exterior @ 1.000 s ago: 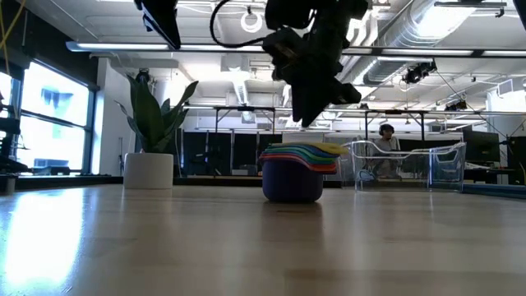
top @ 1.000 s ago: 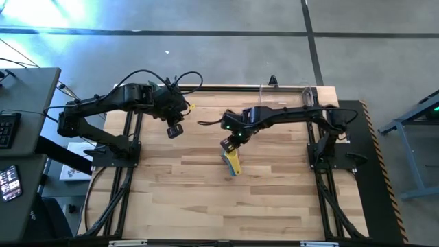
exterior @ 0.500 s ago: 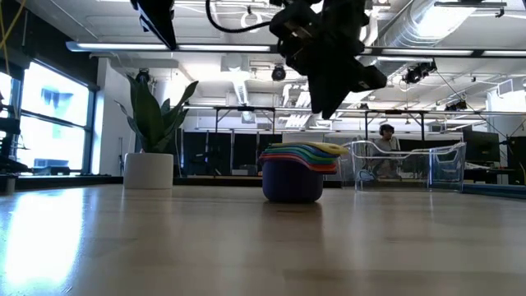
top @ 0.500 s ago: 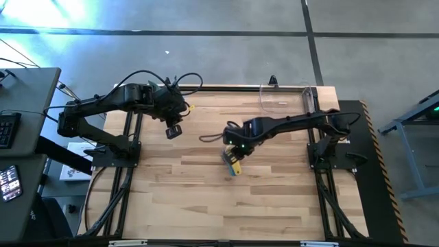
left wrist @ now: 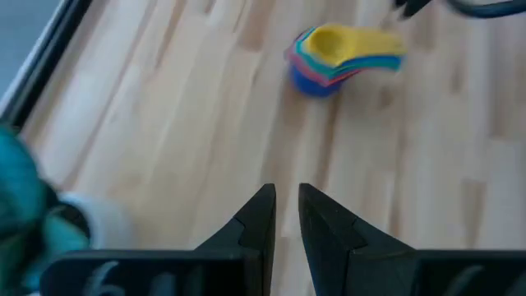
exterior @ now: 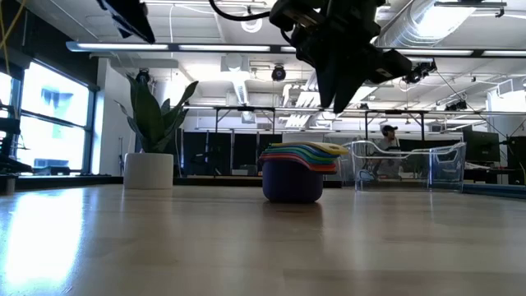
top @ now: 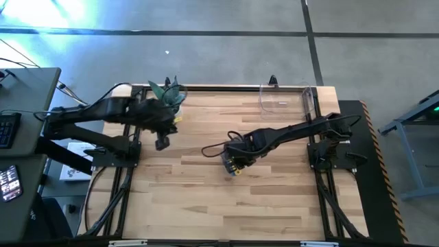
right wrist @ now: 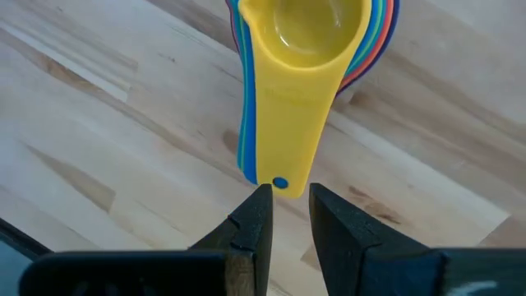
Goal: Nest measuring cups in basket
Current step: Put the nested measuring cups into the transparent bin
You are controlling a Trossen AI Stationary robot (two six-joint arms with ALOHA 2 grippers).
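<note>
Hovering above the nested measuring cups, the right gripper shows fingers slightly apart, gripping nothing; left gripper likewise.

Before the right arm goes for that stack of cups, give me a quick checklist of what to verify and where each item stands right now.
1. Cups nested in one stack, yellow cup on top: ok.
2. Right claw lined up with the stacked handles, just short of their tips: ok.
3. Right claw's narrow gap wide enough to take the handles: cannot tell.
4. Left claw away from the stack, near the potted plant: ok.
5. Basket at the table's far right corner, nothing seen inside: ok.
6. Stack already in the basket: not ok, it stands on the table mid-way.
</note>
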